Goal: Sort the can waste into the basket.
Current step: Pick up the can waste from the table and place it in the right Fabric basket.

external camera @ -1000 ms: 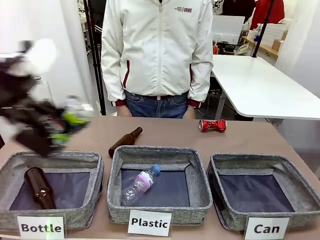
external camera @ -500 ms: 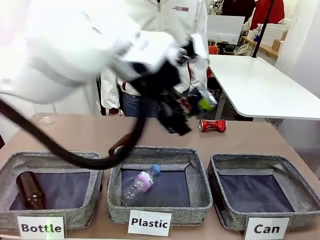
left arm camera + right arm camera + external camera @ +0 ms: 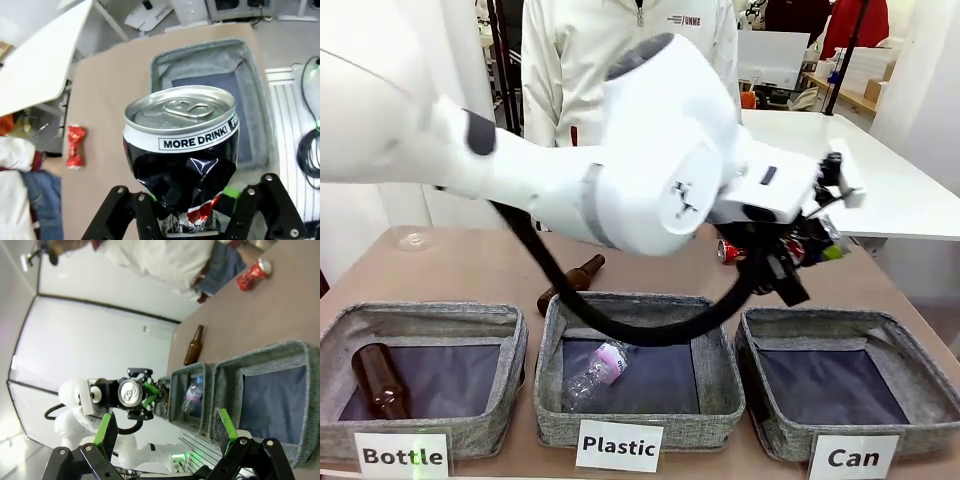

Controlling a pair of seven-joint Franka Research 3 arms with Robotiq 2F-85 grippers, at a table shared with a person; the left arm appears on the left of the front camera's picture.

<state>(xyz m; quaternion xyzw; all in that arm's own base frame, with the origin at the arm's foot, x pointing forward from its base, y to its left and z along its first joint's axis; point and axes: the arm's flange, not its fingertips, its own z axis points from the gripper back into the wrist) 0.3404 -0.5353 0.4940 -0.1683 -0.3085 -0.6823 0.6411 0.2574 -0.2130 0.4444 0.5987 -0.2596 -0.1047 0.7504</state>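
Observation:
My left gripper (image 3: pixel 192 202) is shut on a crushed dark can (image 3: pixel 182 145) with a silver top and "MORE DRINK!" print. In the front view this left gripper (image 3: pixel 807 250) hangs above the far edge of the grey basket (image 3: pixel 820 325) signed "Can". That basket (image 3: pixel 200 54) lies below and beyond the held can. A crushed red can (image 3: pixel 726 251) lies on the table behind the arm, partly hidden; the red can (image 3: pixel 76 146) lies apart from the basket. My right gripper (image 3: pixel 165 432) is open and holds nothing, far from the left gripper and the dark can (image 3: pixel 131 392).
The basket signed "Plastic" (image 3: pixel 638 310) holds a clear bottle (image 3: pixel 600 365). A brown bottle (image 3: pixel 378 380) lies in the "Bottle" basket (image 3: pixel 430 318). Another brown bottle (image 3: pixel 575 280) lies on the table behind them. A person (image 3: pixel 630 60) stands at the far side.
My left arm has swung from the far left across the table to the right, carrying the dark can to above the "Can" basket's far edge.

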